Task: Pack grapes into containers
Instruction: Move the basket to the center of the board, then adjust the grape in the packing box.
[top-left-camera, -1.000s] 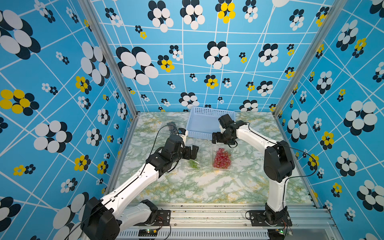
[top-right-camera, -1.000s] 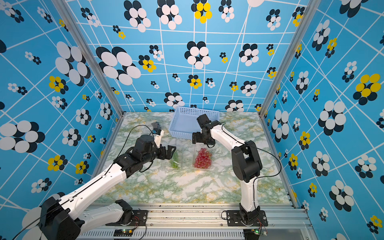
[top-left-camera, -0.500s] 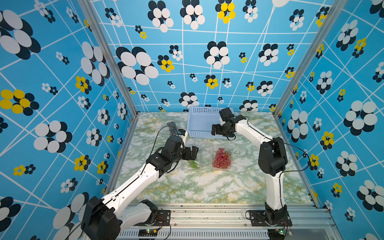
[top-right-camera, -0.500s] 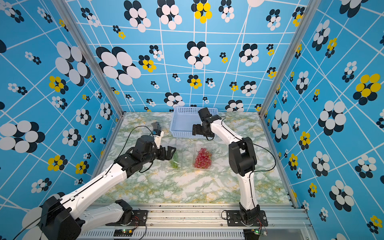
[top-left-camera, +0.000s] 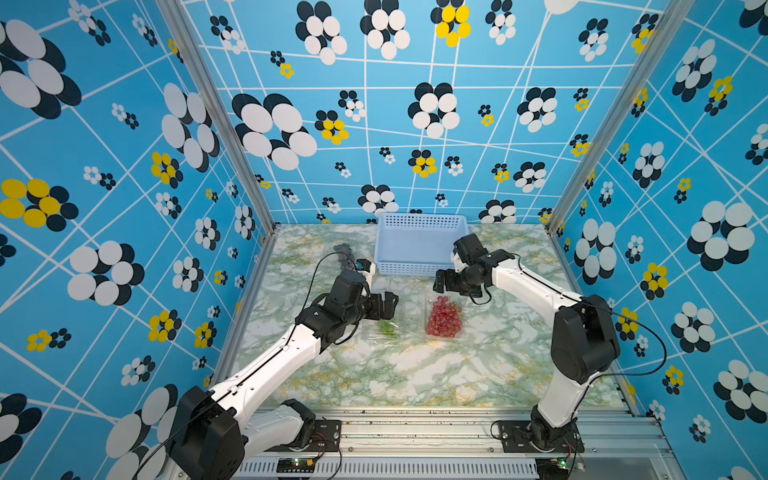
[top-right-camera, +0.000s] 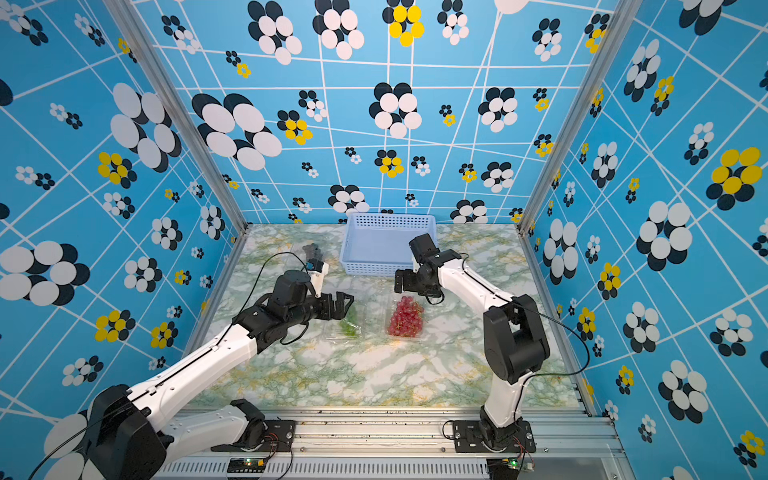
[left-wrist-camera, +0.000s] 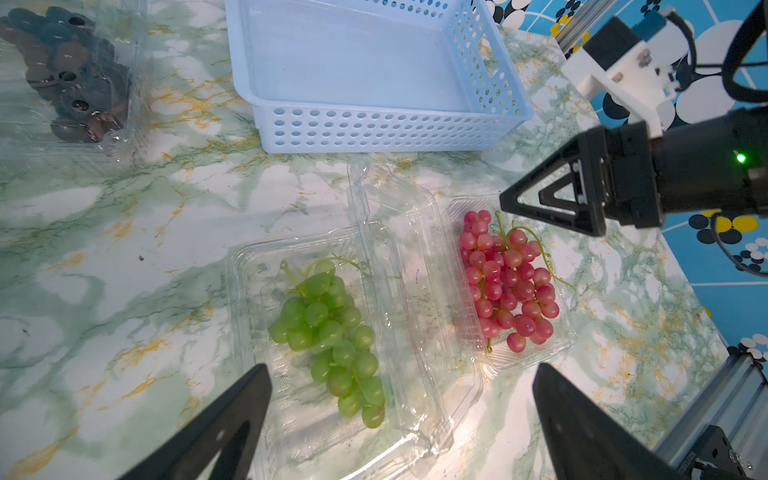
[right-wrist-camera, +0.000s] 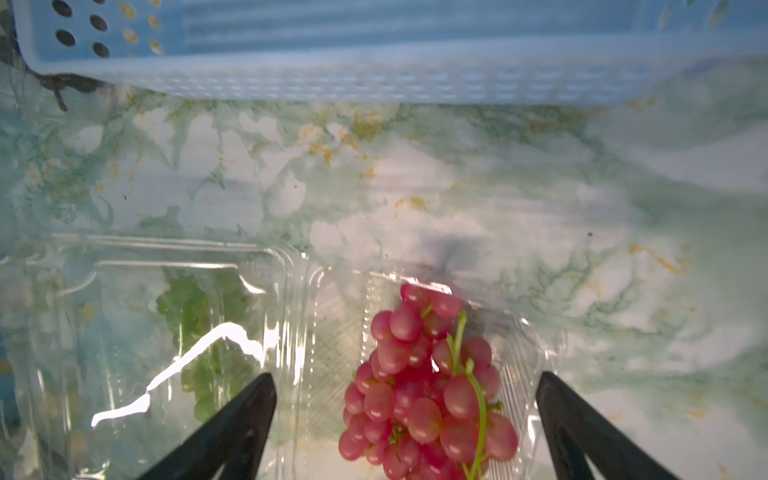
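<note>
A green bunch of grapes (left-wrist-camera: 332, 332) lies in an open clear container (left-wrist-camera: 257, 291) whose lid (left-wrist-camera: 399, 249) stands up beside it. Right of it, a red bunch (left-wrist-camera: 507, 282) fills a second open container (left-wrist-camera: 532, 357). A dark bunch (left-wrist-camera: 70, 75) sits in a third clear box at the back left. My left gripper (top-left-camera: 384, 305) hovers open over the green bunch (top-left-camera: 386, 326), holding nothing. The right gripper (top-left-camera: 442, 284) is open and empty just behind the red bunch (top-left-camera: 444, 318), between it and the basket. In the right wrist view the red grapes (right-wrist-camera: 424, 395) lie below its spread fingers.
A light-blue perforated basket (top-left-camera: 415, 268) stands at the back centre with nothing in it, close behind the right gripper. The dark bunch's box (top-left-camera: 345, 253) is left of the basket, close beside it. Patterned walls enclose the marble table (top-left-camera: 415, 374) on three sides.
The right gripper swung back toward the basket's front wall, then came forward and down to the far end of the red bunch. The left arm has stayed where it was.
</note>
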